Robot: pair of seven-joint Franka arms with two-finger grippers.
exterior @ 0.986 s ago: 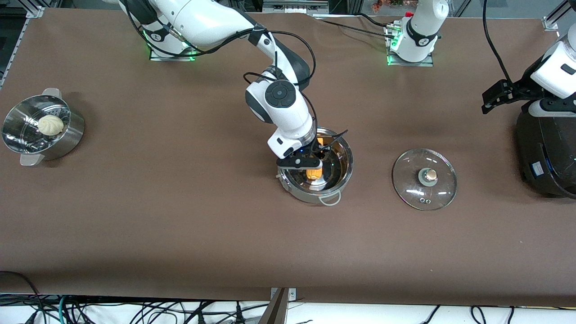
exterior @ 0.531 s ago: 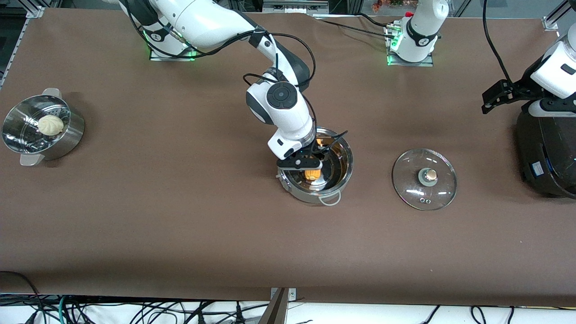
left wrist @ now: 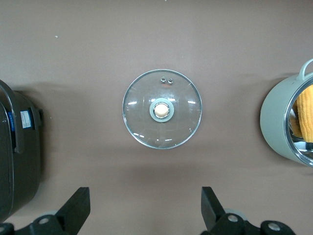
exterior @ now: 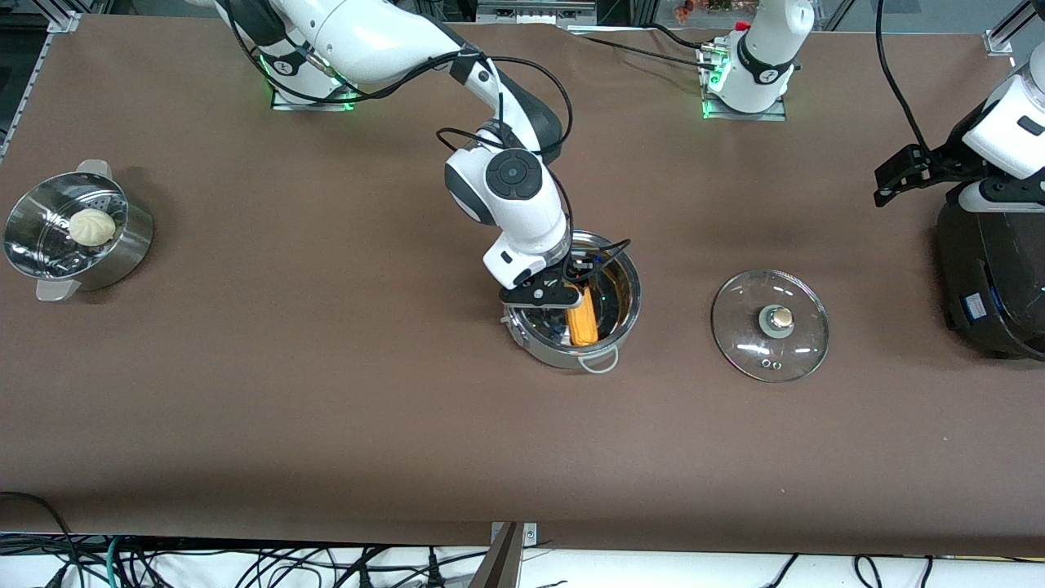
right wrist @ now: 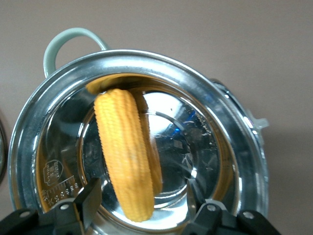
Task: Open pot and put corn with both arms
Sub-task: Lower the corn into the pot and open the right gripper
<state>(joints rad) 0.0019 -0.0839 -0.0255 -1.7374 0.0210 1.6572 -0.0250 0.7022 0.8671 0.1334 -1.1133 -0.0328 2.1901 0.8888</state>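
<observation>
The corn (right wrist: 128,152), upright between the right gripper (right wrist: 142,198)'s fingers a moment ago, now lies freed inside the pot (exterior: 624,322), fingers spread above, while the left gripper (left wrist: 145,210) waits, spread, seemingly near the lid (exterior: 770,325) resting on the worktop (exterior: 326,408).

Corn (right wrist: 127,152) is yellow-orange with fine rows of kernels, lying in the shiny silver steel pot (exterior: 571,353), which has a pale grey-green loop handle. Lid (left wrist: 162,108) is clear glass with a silver rim and a brass-coloured knob; table (exterior: 326,408) is flat matte brown. Steamer basket (exterior: 131,245) is perforated silver steel holding a cream-white bun (exterior: 91,226); appliance (exterior: 992,278) is black, and the arms are white with dark joints.
</observation>
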